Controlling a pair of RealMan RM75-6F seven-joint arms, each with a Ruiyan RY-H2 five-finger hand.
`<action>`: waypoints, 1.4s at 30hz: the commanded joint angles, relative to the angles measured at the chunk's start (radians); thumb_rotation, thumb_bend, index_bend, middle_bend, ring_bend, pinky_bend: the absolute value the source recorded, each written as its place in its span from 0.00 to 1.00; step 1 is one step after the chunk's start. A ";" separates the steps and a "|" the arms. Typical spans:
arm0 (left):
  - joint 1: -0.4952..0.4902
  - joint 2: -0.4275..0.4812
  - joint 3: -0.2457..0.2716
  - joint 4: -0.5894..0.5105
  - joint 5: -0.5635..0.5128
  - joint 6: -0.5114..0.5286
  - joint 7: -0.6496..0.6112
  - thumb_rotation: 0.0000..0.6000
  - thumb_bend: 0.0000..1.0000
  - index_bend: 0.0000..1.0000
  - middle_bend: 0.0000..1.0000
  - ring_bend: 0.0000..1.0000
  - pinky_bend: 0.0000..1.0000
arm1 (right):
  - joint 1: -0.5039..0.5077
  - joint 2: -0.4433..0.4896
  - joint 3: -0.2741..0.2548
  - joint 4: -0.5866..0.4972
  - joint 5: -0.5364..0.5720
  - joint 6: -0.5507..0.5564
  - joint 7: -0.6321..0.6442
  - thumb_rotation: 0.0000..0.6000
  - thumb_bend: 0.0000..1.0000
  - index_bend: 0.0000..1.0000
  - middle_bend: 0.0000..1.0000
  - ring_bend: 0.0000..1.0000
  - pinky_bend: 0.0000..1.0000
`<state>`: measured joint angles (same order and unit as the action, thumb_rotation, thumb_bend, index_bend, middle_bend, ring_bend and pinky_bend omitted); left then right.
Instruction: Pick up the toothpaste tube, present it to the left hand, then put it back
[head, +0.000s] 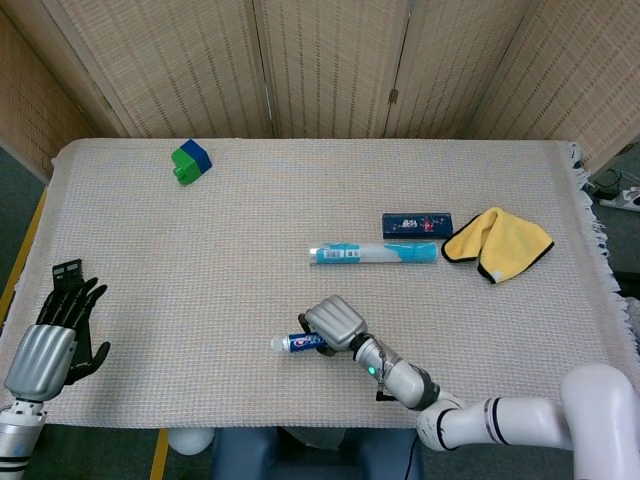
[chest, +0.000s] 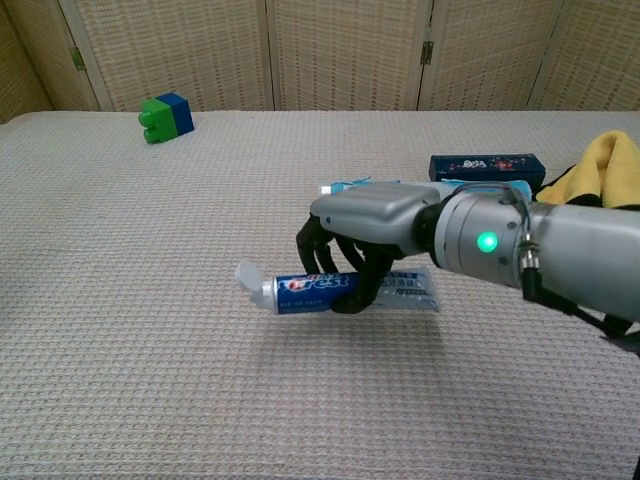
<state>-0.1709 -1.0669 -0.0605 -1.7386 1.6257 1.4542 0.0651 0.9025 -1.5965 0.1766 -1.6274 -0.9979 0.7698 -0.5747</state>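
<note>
My right hand grips a small blue-and-white toothpaste tube and holds it level above the cloth, white cap pointing left; its shadow lies on the cloth below. My left hand is at the table's left front edge, fingers spread, holding nothing. It shows in the head view only. The two hands are far apart.
A long light-blue tube lies behind the right hand, with a dark blue box and a yellow cloth further right. A green-and-blue block sits at the far left. A black stand lies by the left hand.
</note>
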 joint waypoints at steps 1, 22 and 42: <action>-0.064 -0.014 -0.016 0.010 0.063 -0.045 0.007 1.00 0.48 0.13 0.20 0.21 0.11 | 0.059 0.168 0.018 -0.093 0.015 -0.088 -0.003 1.00 0.62 0.71 0.56 0.62 0.64; -0.383 -0.170 -0.065 -0.023 0.147 -0.381 0.237 1.00 0.73 0.12 0.72 0.69 0.70 | 0.175 0.377 -0.043 -0.170 0.127 -0.094 -0.012 1.00 0.67 0.74 0.58 0.65 0.68; -0.465 -0.305 -0.062 -0.051 -0.045 -0.502 0.476 1.00 0.83 0.11 0.84 0.79 0.76 | 0.239 0.342 -0.093 -0.186 0.202 -0.026 -0.010 1.00 0.69 0.75 0.59 0.66 0.68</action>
<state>-0.6321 -1.3643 -0.1228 -1.7889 1.5888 0.9527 0.5323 1.1407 -1.2537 0.0848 -1.8134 -0.7966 0.7424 -0.5866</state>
